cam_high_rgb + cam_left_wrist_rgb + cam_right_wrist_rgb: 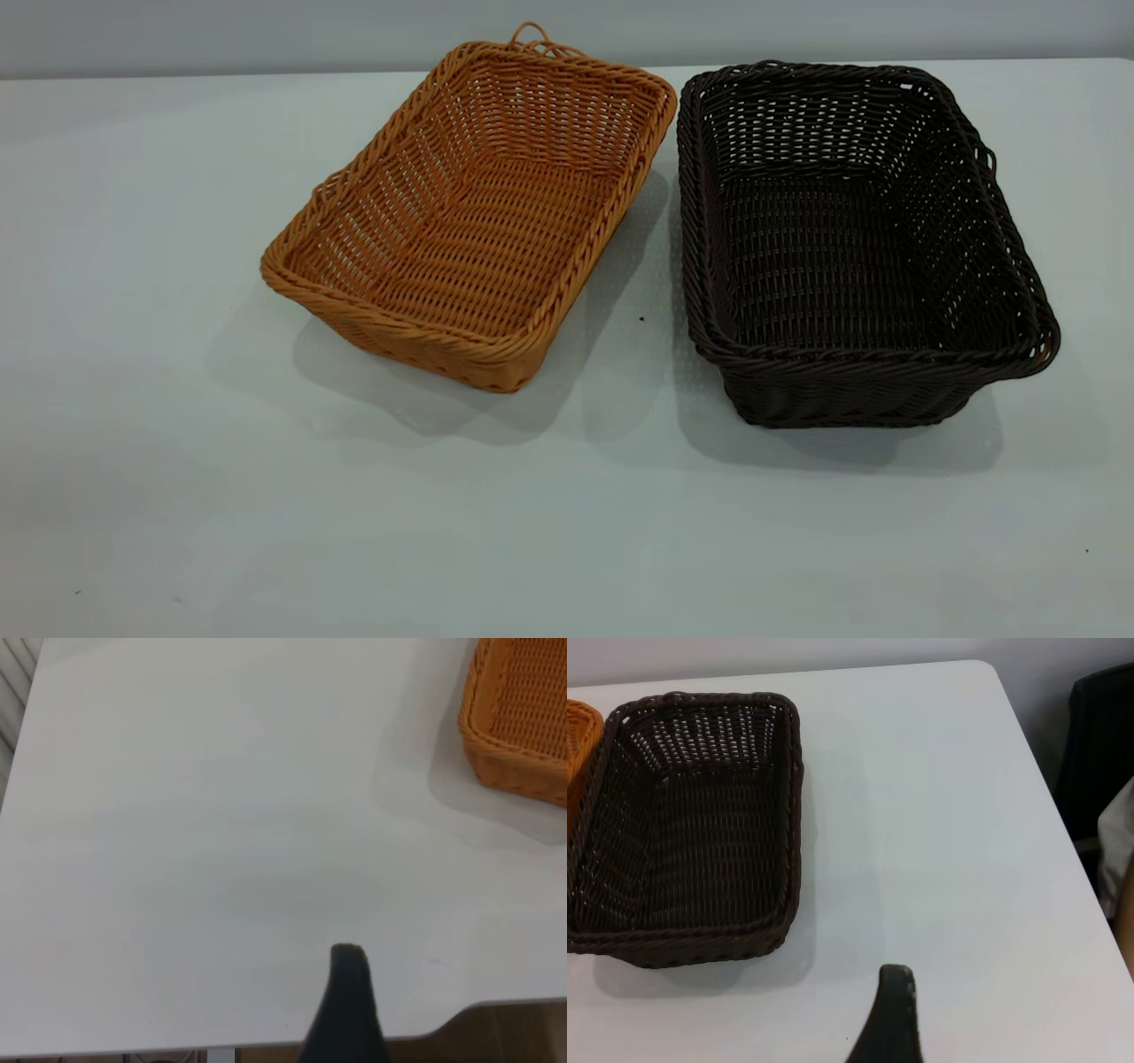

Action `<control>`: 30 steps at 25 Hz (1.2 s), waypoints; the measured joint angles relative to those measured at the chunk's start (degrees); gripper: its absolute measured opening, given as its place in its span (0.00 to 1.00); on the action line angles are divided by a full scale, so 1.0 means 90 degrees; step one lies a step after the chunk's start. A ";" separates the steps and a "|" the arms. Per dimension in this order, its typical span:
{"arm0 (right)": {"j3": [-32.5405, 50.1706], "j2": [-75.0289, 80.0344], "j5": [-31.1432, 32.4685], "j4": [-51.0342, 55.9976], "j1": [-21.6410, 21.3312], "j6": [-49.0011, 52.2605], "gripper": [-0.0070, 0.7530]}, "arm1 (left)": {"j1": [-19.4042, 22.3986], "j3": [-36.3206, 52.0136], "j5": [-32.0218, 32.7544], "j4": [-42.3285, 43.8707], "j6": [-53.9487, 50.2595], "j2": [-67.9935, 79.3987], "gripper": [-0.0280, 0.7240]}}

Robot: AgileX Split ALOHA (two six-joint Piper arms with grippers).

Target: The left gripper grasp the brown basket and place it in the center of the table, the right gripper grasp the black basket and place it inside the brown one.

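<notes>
Rectangular very dark brown-black woven wicker basket (850, 239) upright on plain white desk (159, 399), rectangular orange-tan woven wicker basket (478, 213) just beside it, angled, far corners nearly touching, left tool (347, 1001) and right tool (890, 1014) each over bare desk, grip state impossible to tell.

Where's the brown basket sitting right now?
In the exterior view the brown basket sits on the table, left of centre, beside the black basket, far corners nearly touching.
</notes>
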 joint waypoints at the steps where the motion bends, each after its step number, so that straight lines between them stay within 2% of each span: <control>1: 0.0000 0.0000 0.0000 0.0000 0.0000 0.0000 0.79 | 0.0000 0.0000 0.0000 0.0000 0.0000 0.0000 0.78; 23: -0.0015 0.0000 -0.0050 0.0177 0.0000 0.0180 0.79 | 0.0000 0.0000 0.0000 -0.0022 0.0000 0.0046 0.78; 27: -0.0242 0.0091 -0.0164 0.0183 0.0000 0.0180 0.79 | 0.0000 -0.0240 -0.0173 -0.0022 -0.0102 0.0814 0.78; 30: -0.0483 0.0368 -0.0287 0.0183 0.0000 0.0180 0.79 | 0.0000 -0.0505 -0.0666 -0.0022 -0.0146 0.1929 0.78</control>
